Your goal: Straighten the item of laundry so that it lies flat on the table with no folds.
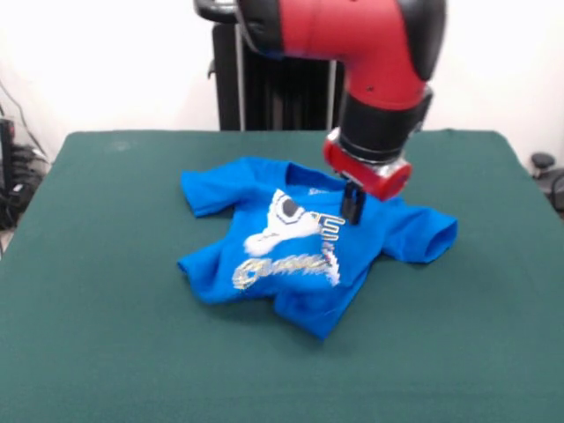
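Green cloth covers the one big worktop [106, 335], which fills most of the front view and is the thing closest to the camera. It is much bigger than anything on it.

Next in size is the one robot arm [352, 40]. It is red and black, and it comes down from the top of the picture.

One blue T-shirt [308, 242] lies near the middle of the worktop, a little toward the far side. It is not flat. Two short sleeves show, one on the left and one on the right. The right sleeve looks puffed up. The bottom part of the T-shirt is bunched and folded, and one corner of it points toward the camera. One white print [291, 238] on the chest is crumpled, so its words cannot be read.

Smallest is the one end effector [353, 204]. It is black and hangs under a red ring on the arm. It sits over the upper right part of the T-shirt, just beside the print. Whether its tip touches the cloth or hovers above it cannot be told. It is clenched, and it looks like one dark block.
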Available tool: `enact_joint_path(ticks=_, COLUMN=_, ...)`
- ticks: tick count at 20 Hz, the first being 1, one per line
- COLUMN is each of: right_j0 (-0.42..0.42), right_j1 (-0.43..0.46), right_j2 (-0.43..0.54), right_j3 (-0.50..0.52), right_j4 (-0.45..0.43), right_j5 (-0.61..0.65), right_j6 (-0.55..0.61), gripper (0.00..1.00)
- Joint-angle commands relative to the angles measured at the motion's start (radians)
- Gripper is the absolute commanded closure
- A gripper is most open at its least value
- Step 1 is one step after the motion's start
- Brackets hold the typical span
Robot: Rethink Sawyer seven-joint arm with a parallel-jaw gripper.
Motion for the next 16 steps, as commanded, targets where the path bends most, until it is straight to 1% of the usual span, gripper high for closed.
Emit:
enact_joint_path(ticks=1, right_j0=0.07, right_j1=0.044, right_j2=-0.058, right_j3=0.033, right_j4=-0.007, right_j5=0.092, right_j6=0.093, gripper=1.0)
enact_joint_path(ticks=5, right_j0=0.051, right_j1=0.051, right_j2=-0.096, right_j3=-0.02, right_j4=-0.024, right_j5=0.12, right_j6=0.042, gripper=1.0)
enact_joint_path(ticks=8, right_j0=0.043, right_j1=0.015, right_j2=-0.093, right_j3=-0.014, right_j4=-0.012, right_j5=0.158, right_j6=0.011, gripper=1.0)
enact_joint_path(ticks=10, right_j0=0.046, right_j1=0.006, right_j2=-0.095, right_j3=-0.011, right_j4=-0.009, right_j5=0.174, right_j6=0.007, gripper=1.0)
enact_joint_path(ticks=11, right_j0=0.052, right_j1=0.018, right_j2=-0.102, right_j3=-0.014, right_j4=-0.012, right_j5=0.168, right_j6=0.015, gripper=1.0)
enact_joint_path(ticks=14, right_j0=0.085, right_j1=0.091, right_j2=-0.137, right_j3=-0.041, right_j4=-0.025, right_j5=0.119, right_j6=0.067, gripper=1.0)
enact_joint_path(ticks=16, right_j0=0.089, right_j1=0.139, right_j2=-0.147, right_j3=-0.062, right_j4=-0.028, right_j5=0.086, right_j6=0.078, gripper=1.0)
